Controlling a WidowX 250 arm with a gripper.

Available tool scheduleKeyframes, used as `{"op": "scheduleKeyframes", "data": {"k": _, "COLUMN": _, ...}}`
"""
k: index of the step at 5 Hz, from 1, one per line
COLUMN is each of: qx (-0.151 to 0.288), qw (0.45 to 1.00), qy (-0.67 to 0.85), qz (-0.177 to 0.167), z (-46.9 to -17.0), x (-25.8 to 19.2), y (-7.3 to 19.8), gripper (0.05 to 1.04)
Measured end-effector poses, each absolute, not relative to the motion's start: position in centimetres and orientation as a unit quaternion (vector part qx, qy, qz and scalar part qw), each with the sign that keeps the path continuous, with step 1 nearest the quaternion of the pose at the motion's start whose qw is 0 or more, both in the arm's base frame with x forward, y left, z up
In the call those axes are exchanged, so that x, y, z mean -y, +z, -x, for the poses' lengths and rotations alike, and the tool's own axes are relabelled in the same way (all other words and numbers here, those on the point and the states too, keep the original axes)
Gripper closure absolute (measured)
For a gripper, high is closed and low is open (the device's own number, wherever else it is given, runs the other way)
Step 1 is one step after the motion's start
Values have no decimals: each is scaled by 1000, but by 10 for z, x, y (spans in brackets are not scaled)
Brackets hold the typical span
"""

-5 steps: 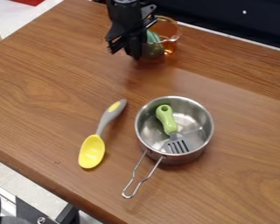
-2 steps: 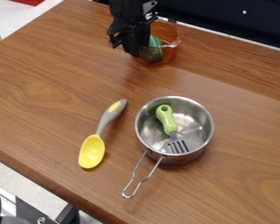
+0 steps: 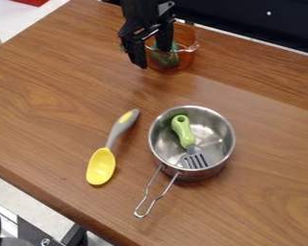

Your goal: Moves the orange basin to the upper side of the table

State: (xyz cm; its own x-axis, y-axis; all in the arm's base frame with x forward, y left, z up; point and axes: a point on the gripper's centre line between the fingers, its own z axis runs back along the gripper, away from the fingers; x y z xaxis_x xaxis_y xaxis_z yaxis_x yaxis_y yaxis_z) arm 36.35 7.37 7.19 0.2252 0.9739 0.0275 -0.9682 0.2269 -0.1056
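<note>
Wooden surface [image 3: 60,91] before you; by its near edge, dark equipment [image 3: 37,234] is cut off. Next you have a metal pot [image 3: 224,144] holding a green-handled spatula [image 3: 183,130], and a yellow spoon [image 3: 101,166] beside it. Farther off, your end effector [image 3: 152,57] is released, fingers spread: one outside the orange basin [image 3: 185,58] near the far edge, the other partly hiding a green thing [image 3: 167,59] in the basin.

One round, transparent orange basin of glass-like material [image 3: 184,57], upright, with a green object [image 3: 166,59] inside, near the wooden table's [image 3: 54,91] upper edge.
</note>
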Motion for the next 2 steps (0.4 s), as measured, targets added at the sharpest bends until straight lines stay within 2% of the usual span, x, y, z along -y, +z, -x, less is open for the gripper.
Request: {"op": "scheduleKeyframes", "data": {"k": 2, "qx": 60, "qw": 785, "qy": 615, "qz": 37, "z": -355, "x": -87, "y": 101, "gripper": 89}}
